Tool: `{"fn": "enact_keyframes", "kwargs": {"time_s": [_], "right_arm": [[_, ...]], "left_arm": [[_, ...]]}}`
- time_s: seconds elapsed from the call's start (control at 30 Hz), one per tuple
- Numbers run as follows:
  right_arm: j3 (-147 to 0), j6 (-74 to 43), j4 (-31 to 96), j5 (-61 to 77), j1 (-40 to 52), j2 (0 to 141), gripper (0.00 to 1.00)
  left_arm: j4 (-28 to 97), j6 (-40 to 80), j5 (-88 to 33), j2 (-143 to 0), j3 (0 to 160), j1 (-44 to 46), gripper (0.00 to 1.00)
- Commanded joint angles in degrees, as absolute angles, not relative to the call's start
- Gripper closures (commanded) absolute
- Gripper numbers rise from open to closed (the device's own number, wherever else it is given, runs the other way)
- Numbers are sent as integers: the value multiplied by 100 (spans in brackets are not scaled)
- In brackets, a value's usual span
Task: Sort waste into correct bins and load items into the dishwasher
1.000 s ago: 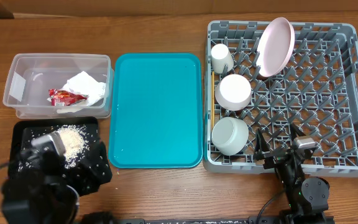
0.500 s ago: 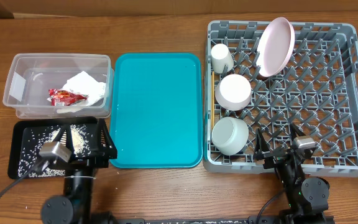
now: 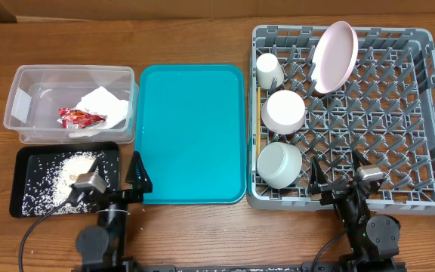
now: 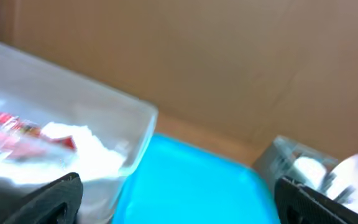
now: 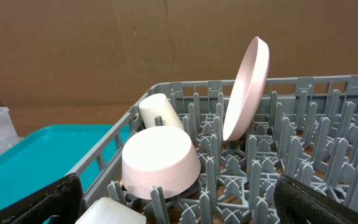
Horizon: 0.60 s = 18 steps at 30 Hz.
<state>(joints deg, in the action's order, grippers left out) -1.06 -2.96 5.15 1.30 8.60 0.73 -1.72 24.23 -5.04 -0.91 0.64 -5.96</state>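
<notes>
Grey grid-patterned dish rack [image 3: 400, 113], pale pink plate [image 3: 334, 54], teal serving tray [image 3: 191, 136], black tray [image 3: 20, 161] speckled with white rice [image 3: 74, 168], red wrapper [image 3: 75, 116], white napkin [image 3: 106, 103].

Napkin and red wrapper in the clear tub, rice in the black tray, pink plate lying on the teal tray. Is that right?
No. The overhead view shows the pink plate standing on edge in the grey dish rack, not on the teal tray. The rest is right.
</notes>
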Motion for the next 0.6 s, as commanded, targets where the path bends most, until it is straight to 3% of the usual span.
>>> {"fn": "enact_keyframes", "kwargs": {"time_s": [0.0, 0.23, 0.57], "right_arm": [[-47, -274, 473, 158, 823, 34, 0], [-47, -274, 473, 158, 823, 34, 0], [-47, -274, 473, 158, 823, 34, 0]], "left_arm": [[276, 1406, -21, -19, 27, -548, 0], [436, 128, 150, -19, 27, -436, 0], [432, 126, 148, -21, 27, -231, 0]]}}
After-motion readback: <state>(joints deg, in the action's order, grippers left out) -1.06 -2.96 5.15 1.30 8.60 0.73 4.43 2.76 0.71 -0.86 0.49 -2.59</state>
